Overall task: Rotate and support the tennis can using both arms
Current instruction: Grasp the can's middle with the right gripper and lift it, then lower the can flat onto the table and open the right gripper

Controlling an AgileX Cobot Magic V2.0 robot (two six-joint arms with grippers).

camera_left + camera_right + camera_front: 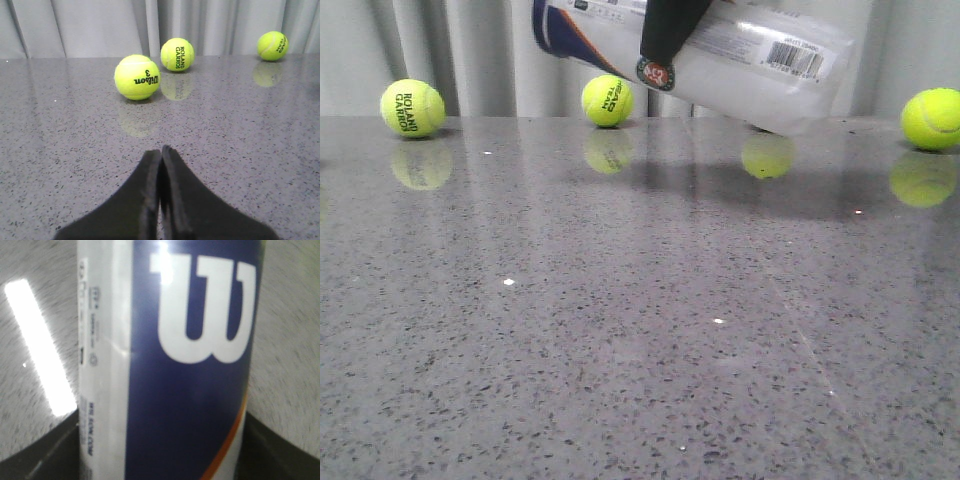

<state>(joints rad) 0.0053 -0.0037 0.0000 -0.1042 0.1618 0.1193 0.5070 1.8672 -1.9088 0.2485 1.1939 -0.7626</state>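
The tennis can [740,55] hangs nearly level above the far middle of the table, its barcode end lower and to the right. A black finger [668,28] of my right gripper crosses its middle, just above the round logo. In the right wrist view the can [170,365] fills the frame with its navy and white label, clamped between the two dark fingers [45,450]. My left gripper [161,152] is shut and empty, low over the grey table, apart from the can.
Several yellow tennis balls lie along the back of the grey table [620,330]: one far left [412,108], one by the can [607,100], one far right [932,118]. Balls [137,77] lie ahead of my left gripper. A grey curtain hangs behind.
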